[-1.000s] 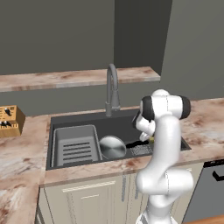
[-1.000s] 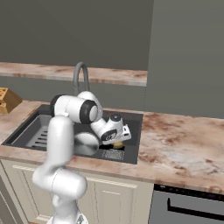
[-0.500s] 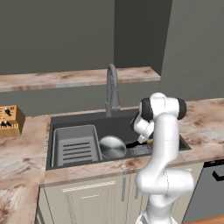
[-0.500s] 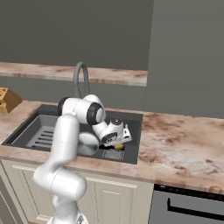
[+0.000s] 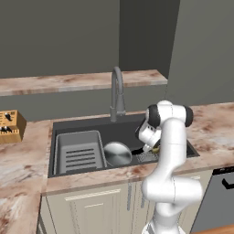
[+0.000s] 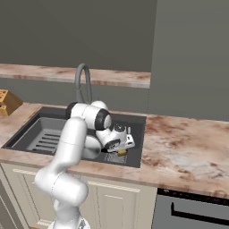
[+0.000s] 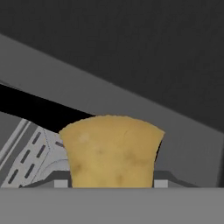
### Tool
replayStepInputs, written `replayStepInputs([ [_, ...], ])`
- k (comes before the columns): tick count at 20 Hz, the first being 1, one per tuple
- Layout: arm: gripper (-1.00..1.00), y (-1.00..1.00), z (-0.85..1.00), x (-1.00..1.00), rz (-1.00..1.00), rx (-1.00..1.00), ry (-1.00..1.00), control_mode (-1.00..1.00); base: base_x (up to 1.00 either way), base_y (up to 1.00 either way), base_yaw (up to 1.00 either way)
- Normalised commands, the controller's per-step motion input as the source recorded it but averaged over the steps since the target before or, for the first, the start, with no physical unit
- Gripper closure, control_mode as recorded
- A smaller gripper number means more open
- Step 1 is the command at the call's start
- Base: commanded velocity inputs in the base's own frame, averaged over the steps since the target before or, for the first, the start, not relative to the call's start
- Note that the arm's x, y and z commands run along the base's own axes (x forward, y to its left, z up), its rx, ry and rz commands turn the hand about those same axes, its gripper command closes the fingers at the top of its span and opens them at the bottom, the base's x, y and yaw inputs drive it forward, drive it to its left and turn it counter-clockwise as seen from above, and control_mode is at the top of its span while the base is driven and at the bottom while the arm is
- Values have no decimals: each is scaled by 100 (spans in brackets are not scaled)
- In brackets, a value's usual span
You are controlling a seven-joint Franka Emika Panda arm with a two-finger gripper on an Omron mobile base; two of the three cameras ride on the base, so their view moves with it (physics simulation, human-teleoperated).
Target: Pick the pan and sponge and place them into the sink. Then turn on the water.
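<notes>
The silver pan [image 5: 117,153] lies in the sink [image 5: 87,126], right of the ridged rack [image 5: 78,151]; its black handle [image 7: 30,109] points toward the hand. My gripper [image 5: 153,147] is low in the basin's right part, shut on the yellow-brown sponge [image 7: 111,151], just above the square drain grate [image 7: 35,157]. From the right base, the sponge [image 6: 121,152] shows under the gripper [image 6: 120,150], and the arm partly hides the pan [image 6: 92,145]. No stream falls from the arched faucet [image 5: 117,93].
A wooden knife block [image 5: 9,127] stands on the counter left of the sink. A raised marble ledge [image 5: 68,82] runs behind the faucet. A dark appliance front [image 6: 192,210] sits below the counter on the right.
The hand has sunk lower into the right part of the basin with the sponge still held. The pan has stayed put.
</notes>
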Motion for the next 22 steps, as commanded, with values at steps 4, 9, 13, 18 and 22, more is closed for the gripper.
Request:
replayStepInputs([
  [4,-100,0,-7,9,0,0,-2,-100,0,0,0],
  [9,-100,0,0,0,-1,0,-5,-100,0,0,0],
  [13,-100,0,8,0,-1,0,-7,-100,0,0,0],
  [18,-100,0,40,-6,-1,1,-13,-100,0,0,0],
  [22,-100,0,48,-16,0,9,-12,-100,0,0,0],
])
